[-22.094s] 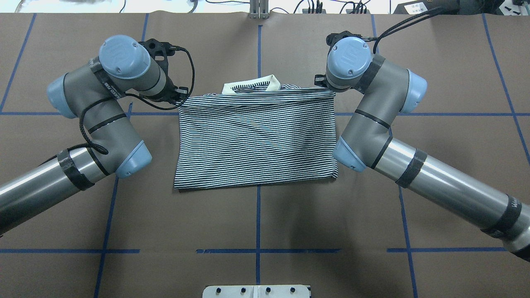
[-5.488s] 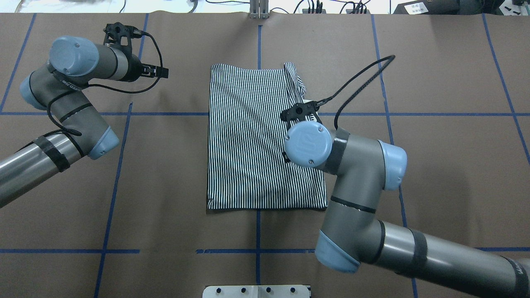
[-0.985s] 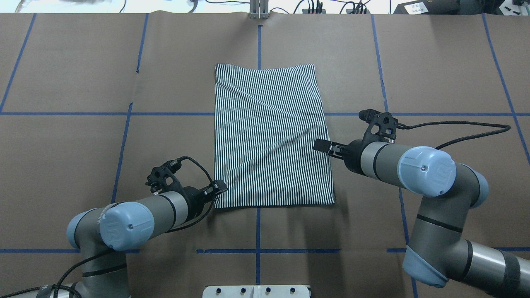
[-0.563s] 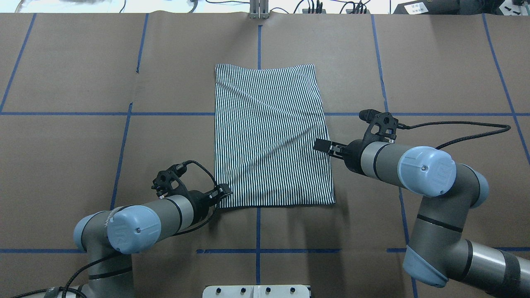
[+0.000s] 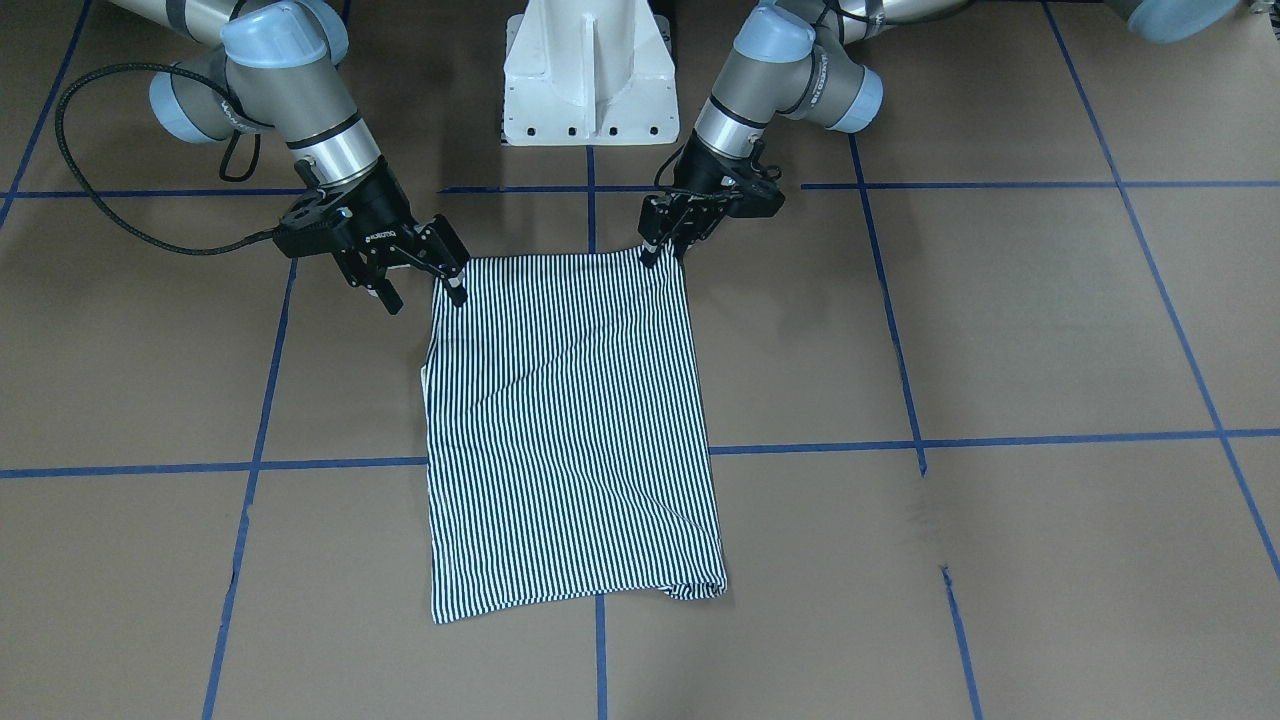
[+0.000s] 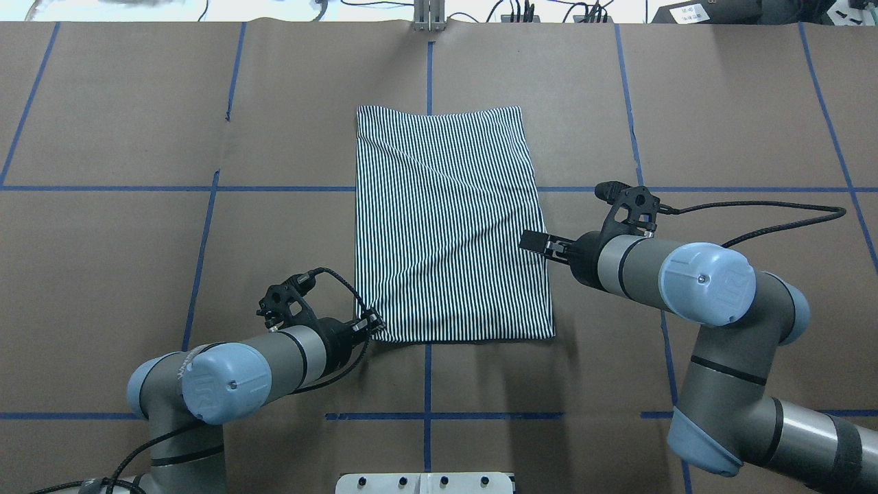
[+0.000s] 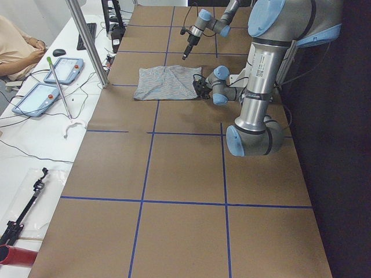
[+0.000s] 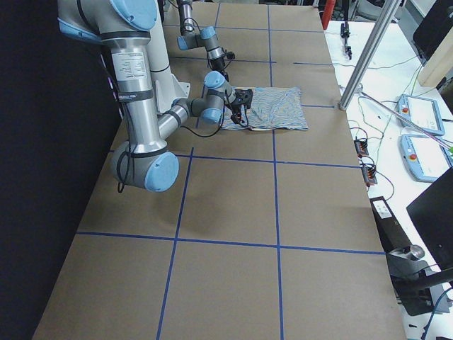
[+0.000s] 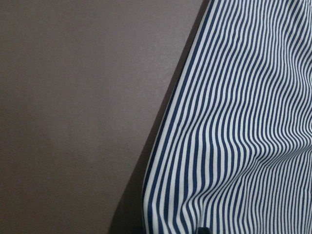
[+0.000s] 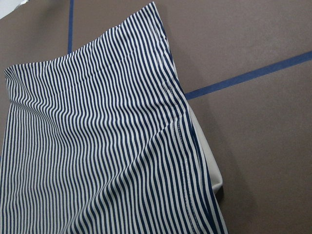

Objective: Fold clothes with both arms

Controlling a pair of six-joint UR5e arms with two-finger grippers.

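One polo shirt (image 6: pixel 446 219): sleeves and collar tucked in, narrow rectangle, table (image 6: pixel 137 206) centre. Left gripper (image 6: pixel 374 324) pinches 7 o'clock corner; right gripper (image 5: pixel 427 298) spread wide, empty, by 3 o'clock edge. Approx. one crosswise fold left.

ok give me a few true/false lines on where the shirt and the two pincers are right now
1. The striped shirt lies folded into a long rectangle on the table. True.
2. The right pincer is shut. False: its jaws stand open, by the shirt's right edge.
3. The left pincer is at the shirt's corner nearest the robot, on its left. True.
4. The collar lies spread open on top. False: only stripes show on top.
5. Part of the shirt hangs off the table. False: all of it rests on the table.
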